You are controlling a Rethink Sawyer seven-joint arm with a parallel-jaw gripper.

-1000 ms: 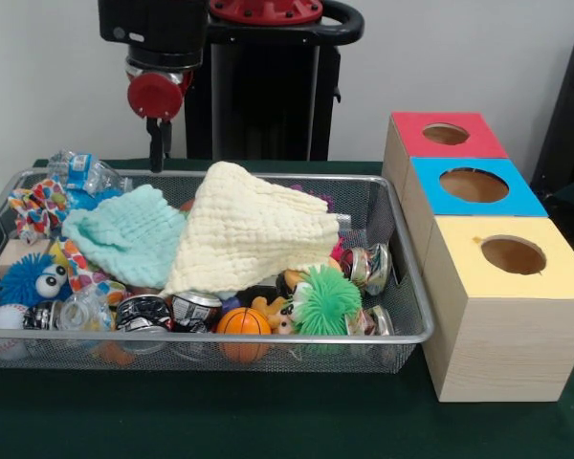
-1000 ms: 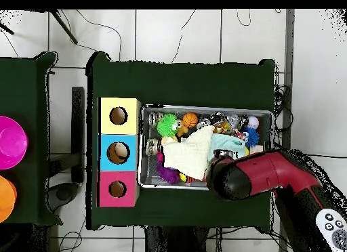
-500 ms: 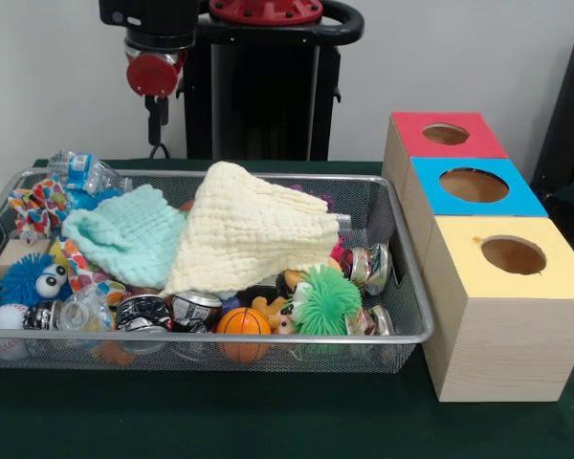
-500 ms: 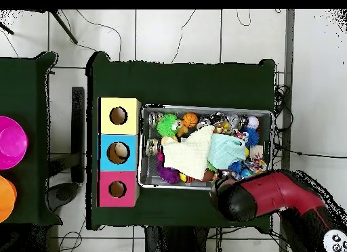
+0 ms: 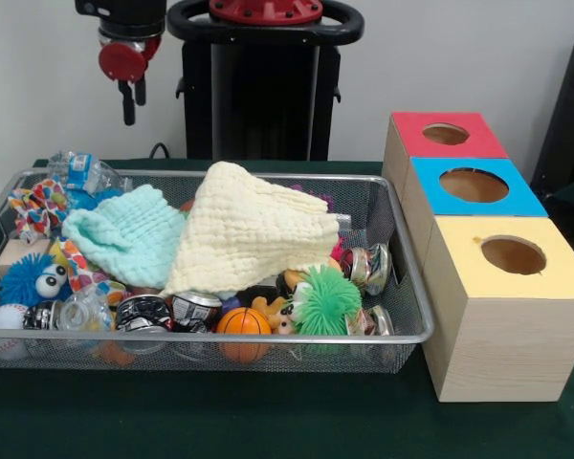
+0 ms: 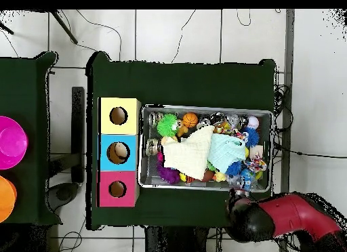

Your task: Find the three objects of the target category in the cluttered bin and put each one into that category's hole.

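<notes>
gripper up and off to the side, bin full

the gripper [image 5: 129, 103] hangs high behind the far left corner of the cluttered bin [image 5: 268, 337], under a round red wrist cap. its two dark fingers point straight down, apart with nothing between them; from here i'd call it open and empty, though the gap is hard to judge. from above, the red and black arm [image 6: 281, 219] sits past the bin's rim on the robot's side, over the green table [image 6: 183, 80], clear of the mesh.

the bin is a silver wire basket on the green cloth, just beside the row of three wooden boxes. nearest the gripper in it lie a crumpled clear plastic bottle [image 5: 84, 174] with a blue label and a bright patterned fabric piece [image 5: 36, 206]. a mint green cloth [image 5: 126, 234] spreads over the left half, and a pale yellow cloth [image 5: 249, 229] is draped over the middle, peaking toward the back. along the front edge: a white baseball [image 5: 2, 323], a blue fuzzy toy with big eyes [image 5: 31, 279], dented cans [image 5: 193, 308], a small orange basketball [image 5: 243, 321], and a green spiky ball [image 5: 325, 301].

to the right, the boxes stand touching one another: red top [image 5: 445, 135] farthest, blue top [image 5: 474, 185] in the middle, yellow top [image 5: 512, 256] nearest, each with a round hole.
</notes>
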